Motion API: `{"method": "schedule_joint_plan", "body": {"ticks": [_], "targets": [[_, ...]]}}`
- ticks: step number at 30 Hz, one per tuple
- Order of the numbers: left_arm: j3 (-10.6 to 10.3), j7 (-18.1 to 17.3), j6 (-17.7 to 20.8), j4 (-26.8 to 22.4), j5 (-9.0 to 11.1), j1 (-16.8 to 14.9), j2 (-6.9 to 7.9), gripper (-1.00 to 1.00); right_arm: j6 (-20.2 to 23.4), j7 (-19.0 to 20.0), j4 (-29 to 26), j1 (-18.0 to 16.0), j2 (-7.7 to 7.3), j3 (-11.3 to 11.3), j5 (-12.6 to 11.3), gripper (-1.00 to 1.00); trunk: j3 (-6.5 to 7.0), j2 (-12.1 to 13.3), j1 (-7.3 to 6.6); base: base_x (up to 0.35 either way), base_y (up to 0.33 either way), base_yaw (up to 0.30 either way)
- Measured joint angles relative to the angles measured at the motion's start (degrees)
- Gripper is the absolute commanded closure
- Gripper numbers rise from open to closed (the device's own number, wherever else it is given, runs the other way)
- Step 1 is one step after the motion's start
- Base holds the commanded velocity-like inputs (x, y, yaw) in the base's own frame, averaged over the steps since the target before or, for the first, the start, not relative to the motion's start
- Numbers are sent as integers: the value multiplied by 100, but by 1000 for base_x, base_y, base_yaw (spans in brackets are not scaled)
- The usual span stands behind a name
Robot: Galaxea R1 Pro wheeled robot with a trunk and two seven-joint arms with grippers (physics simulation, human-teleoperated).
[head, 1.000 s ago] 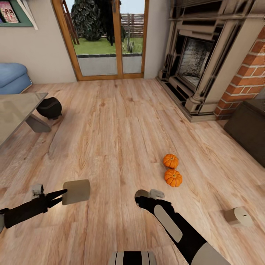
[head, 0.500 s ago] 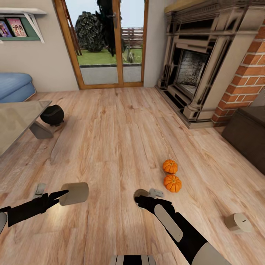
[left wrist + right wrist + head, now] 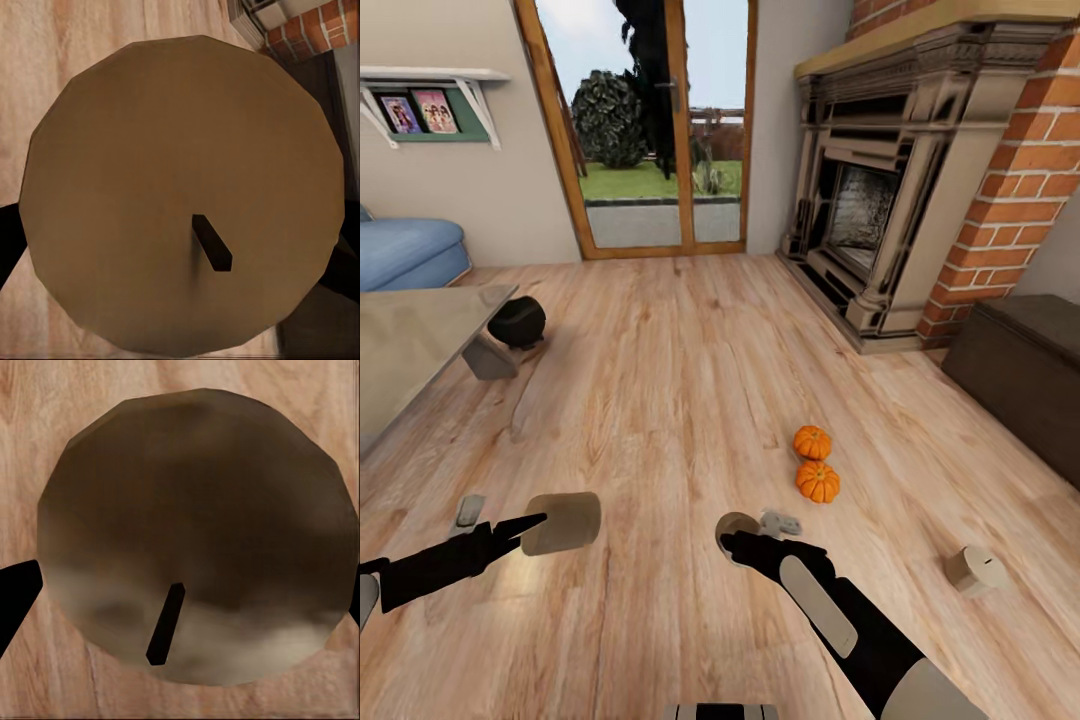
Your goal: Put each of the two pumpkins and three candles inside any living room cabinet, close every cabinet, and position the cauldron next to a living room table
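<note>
The left gripper [image 3: 520, 525] is clamped on a candle [image 3: 563, 522], held on its side with the wick end facing the wrist camera [image 3: 180, 199], probably so it can be carried to storage. The right gripper [image 3: 735, 540] likewise grips a second candle [image 3: 737, 525], its wick end [image 3: 195, 536] also toward its camera. A third candle [image 3: 975, 570] lies on the floor [image 3: 680, 370] off to the right, and two pumpkins [image 3: 815, 465] sit touching just ahead. The cabinet [image 3: 1025, 375] stands at the right wall beside the fireplace [image 3: 870, 210], its fronts only partly in view. The cauldron [image 3: 518, 322] already sits against the table [image 3: 410, 345]. No writing is readable anywhere.
</note>
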Motion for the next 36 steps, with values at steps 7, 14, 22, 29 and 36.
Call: {"method": "schedule_joint_plan", "body": {"ticks": [7, 14, 22, 29, 36], "targets": [[-8, 0, -6, -7, -9, 0, -1, 100, 7, 0, 19, 1, 0, 0, -4, 100, 109, 10, -18, -341, 0, -155], [-12, 0, -8, -9, -17, -1, -4, 100, 4, 0, 45, 1, 0, -22, -2, 100, 212, 19, -36, -341, 0, -167], [-18, 0, -9, -9, -10, -1, -8, 100, 1, 12, 62, 1, 0, -27, -5, 100, 330, 30, -57, -341, 0, -168], [-25, 0, -9, -9, 3, -1, -8, 100, 2, 17, 71, 1, 0, -27, -5, 100, 433, 39, -75, -341, 0, -168], [-34, -15, -9, -9, 4, -1, -9, 100, 0, 24, 82, 1, 0, -34, -5, 100, 536, 48, -93, -340, 0, -168]]}}
